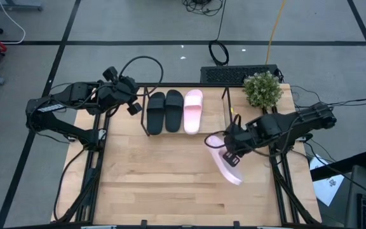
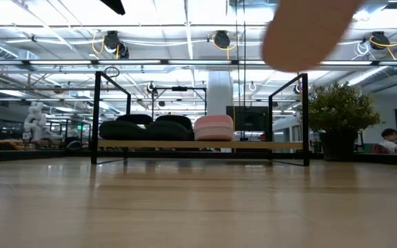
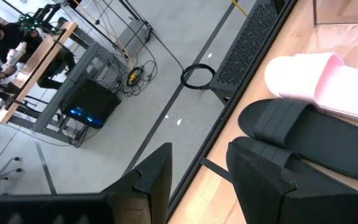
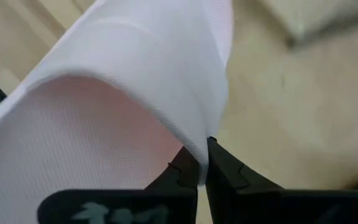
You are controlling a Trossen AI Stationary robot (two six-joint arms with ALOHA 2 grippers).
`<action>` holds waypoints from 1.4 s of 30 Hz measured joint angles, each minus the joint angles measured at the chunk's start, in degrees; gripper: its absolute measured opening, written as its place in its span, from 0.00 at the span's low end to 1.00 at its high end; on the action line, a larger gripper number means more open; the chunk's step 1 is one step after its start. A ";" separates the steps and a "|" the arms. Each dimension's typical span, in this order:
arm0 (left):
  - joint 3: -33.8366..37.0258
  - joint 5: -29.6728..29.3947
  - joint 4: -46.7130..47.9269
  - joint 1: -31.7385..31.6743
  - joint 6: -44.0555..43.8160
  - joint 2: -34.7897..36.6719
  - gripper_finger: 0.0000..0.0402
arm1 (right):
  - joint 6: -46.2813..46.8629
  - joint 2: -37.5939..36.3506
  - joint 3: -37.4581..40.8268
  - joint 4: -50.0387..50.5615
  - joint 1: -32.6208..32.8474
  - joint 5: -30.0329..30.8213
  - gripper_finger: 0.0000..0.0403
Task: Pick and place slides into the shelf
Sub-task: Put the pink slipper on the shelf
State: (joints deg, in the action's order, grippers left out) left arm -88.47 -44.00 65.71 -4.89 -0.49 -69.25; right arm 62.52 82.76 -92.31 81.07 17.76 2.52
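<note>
Two black slides [image 1: 164, 112] and one pale pink slide [image 1: 193, 111] lie side by side on the shelf's [image 1: 218, 117] wooden board; in the low view the black pair [image 2: 147, 129] and the pink one [image 2: 214, 127] sit on the shelf [image 2: 281, 145]. My right gripper [image 1: 230, 154] hangs over the table right of the shelf, shut on the second pink slide [image 1: 227, 164], which shows blurred high in the low view [image 2: 309, 31]. My left gripper [image 1: 132, 104] is open at the shelf's left end, beside the black slides [image 3: 303, 134], touching nothing. My right gripper [image 4: 202, 165] pinches the edge of the pink slide's wide strap [image 4: 197, 134] between its two fingertips. The fingers come from the table's right side, slanting down. The slide is lifted clear of the table and hangs tilted below the fingers.
A potted plant [image 1: 262, 89] stands at the table's far right corner, right of the shelf. A black mesh-topped box stands beyond the far edge. The shelf board right of the pink slide is bare. People sit in the room beyond [image 2: 391, 141].
</note>
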 joint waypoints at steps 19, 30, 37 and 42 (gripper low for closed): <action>0.00 -1.57 -0.13 0.00 -0.46 0.00 0.40 | -28.93 1.06 -9.71 -14.87 -18.40 33.10 0.00; 0.00 -1.52 -0.27 0.00 -1.31 0.00 0.40 | -41.38 11.23 -9.68 -15.60 -30.26 26.10 0.00; 0.00 -1.50 -0.28 0.00 -1.29 0.00 0.40 | -46.91 16.41 -10.52 -10.74 -31.18 33.53 0.00; 0.00 -1.50 -0.46 -0.01 -1.29 0.00 0.40 | -47.25 20.60 -16.16 -3.19 -30.82 37.57 0.00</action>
State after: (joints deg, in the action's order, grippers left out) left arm -88.47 -45.50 65.25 -4.90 -1.78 -69.25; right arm 15.27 103.36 -108.47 77.88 -13.06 40.09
